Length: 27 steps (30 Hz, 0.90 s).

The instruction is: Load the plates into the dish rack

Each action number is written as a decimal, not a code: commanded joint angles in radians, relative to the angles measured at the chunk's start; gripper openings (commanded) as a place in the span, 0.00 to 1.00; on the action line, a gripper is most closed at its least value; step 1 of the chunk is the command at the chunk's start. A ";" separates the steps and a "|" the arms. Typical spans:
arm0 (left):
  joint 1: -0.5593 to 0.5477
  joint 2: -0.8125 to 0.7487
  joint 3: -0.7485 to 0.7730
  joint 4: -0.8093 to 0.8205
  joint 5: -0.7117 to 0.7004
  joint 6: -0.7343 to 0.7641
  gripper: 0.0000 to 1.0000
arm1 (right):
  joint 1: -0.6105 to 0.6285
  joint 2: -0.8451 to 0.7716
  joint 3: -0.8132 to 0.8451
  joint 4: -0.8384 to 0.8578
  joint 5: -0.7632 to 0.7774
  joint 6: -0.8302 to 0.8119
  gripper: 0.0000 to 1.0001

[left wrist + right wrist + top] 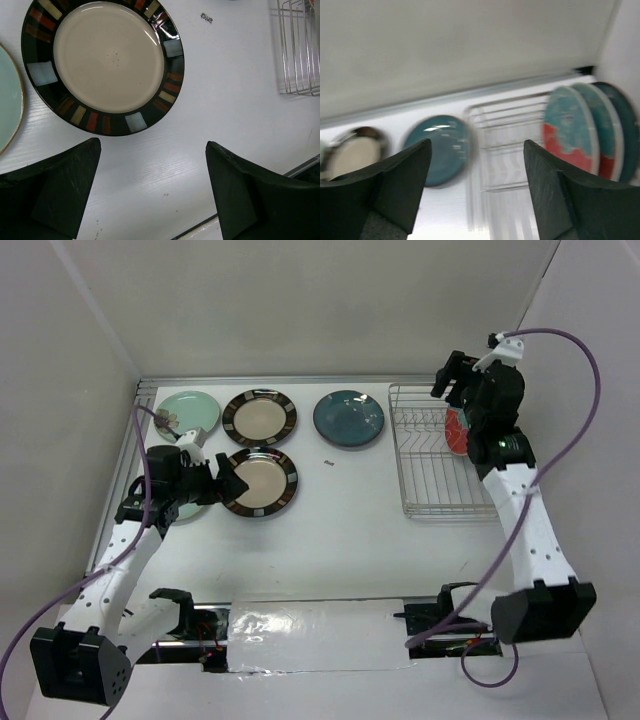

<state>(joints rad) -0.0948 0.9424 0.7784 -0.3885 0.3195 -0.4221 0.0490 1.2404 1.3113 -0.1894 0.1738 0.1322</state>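
On the table lie a mint-green plate (187, 412), a cream striped-rim plate (259, 418), a dark teal plate (348, 417) and a second cream striped-rim plate (260, 481). Another mint plate (188, 510) is mostly hidden under my left arm. The silver wire dish rack (430, 480) stands at the right. Two red-and-teal plates (567, 130) and a dark teal one (626, 131) stand upright in it. My left gripper (152, 185) is open and empty, just left of the second cream plate (107, 57). My right gripper (477, 165) is open and empty, raised over the rack's far end.
White walls close in the back and both sides. A small dark speck (327, 462) lies between the plates and the rack. A taped strip (310, 625) runs along the near edge between the arm bases. The right wrist view is motion-blurred.
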 commanded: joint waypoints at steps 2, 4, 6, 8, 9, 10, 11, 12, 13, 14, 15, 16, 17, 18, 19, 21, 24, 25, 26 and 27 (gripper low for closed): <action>0.004 0.025 -0.004 0.034 0.055 -0.001 0.99 | 0.031 -0.099 -0.061 -0.082 -0.186 0.298 0.83; 0.004 0.026 -0.004 0.034 0.066 -0.001 0.99 | 0.040 -0.108 -0.079 -0.067 -0.267 0.361 0.83; 0.004 0.035 -0.004 0.034 0.066 -0.001 0.99 | 0.086 -0.087 -0.092 -0.056 -0.299 0.437 0.84; 0.004 0.035 -0.004 0.034 0.066 -0.001 0.99 | 0.129 -0.056 -0.081 -0.056 -0.321 0.489 0.84; 0.004 0.024 -0.004 0.034 0.055 -0.001 0.99 | 0.143 -0.041 -0.081 -0.047 -0.321 0.503 0.85; 0.004 0.024 -0.004 0.034 0.055 -0.001 0.99 | 0.158 -0.015 -0.081 -0.035 -0.312 0.517 0.85; 0.004 0.013 -0.004 0.034 0.044 -0.001 0.99 | 0.181 -0.001 -0.081 -0.010 -0.303 0.526 0.85; 0.004 0.013 -0.016 0.034 0.032 -0.001 0.99 | 0.181 0.013 -0.081 -0.010 -0.290 0.540 0.85; 0.004 0.013 -0.016 0.043 0.032 -0.001 0.99 | 0.193 0.039 -0.081 0.001 -0.268 0.540 0.85; 0.004 0.013 -0.016 0.054 0.032 -0.001 0.99 | 0.193 0.053 -0.081 0.001 -0.258 0.549 0.85; 0.004 0.022 -0.016 0.054 0.032 -0.010 0.99 | 0.193 0.068 -0.081 0.001 -0.249 0.563 0.86; 0.004 0.048 -0.005 0.054 0.032 -0.021 0.99 | 0.193 0.098 -0.070 0.001 -0.249 0.563 0.86; 0.004 0.065 0.025 0.054 0.045 -0.039 0.99 | 0.183 0.115 -0.070 0.001 -0.281 0.563 0.86; 0.004 0.082 0.044 0.063 0.055 -0.059 0.97 | 0.183 0.134 -0.040 0.001 -0.299 0.563 0.86; 0.004 0.099 0.064 0.074 0.068 -0.102 0.97 | 0.183 0.174 -0.026 0.001 -0.312 0.563 0.86; -0.016 0.159 0.128 0.106 0.078 -0.150 0.97 | 0.183 0.209 0.015 -0.045 -0.323 0.537 0.86; -0.061 0.284 0.240 0.128 0.041 -0.222 0.96 | 0.173 0.232 0.002 -0.059 -0.361 0.537 0.86; -0.072 0.321 0.267 0.128 0.041 -0.259 0.95 | 0.173 0.241 -0.007 -0.048 -0.372 0.537 0.86; -0.083 0.361 0.294 0.149 0.029 -0.277 0.95 | 0.173 0.241 -0.018 -0.048 -0.381 0.537 0.86; -0.106 0.402 0.347 0.158 0.029 -0.297 0.94 | 0.173 0.241 -0.029 -0.048 -0.391 0.537 0.86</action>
<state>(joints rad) -0.1627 1.2743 1.0225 -0.3157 0.3508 -0.6186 0.2291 1.4937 1.2705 -0.2375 -0.1692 0.6651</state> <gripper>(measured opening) 0.943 0.860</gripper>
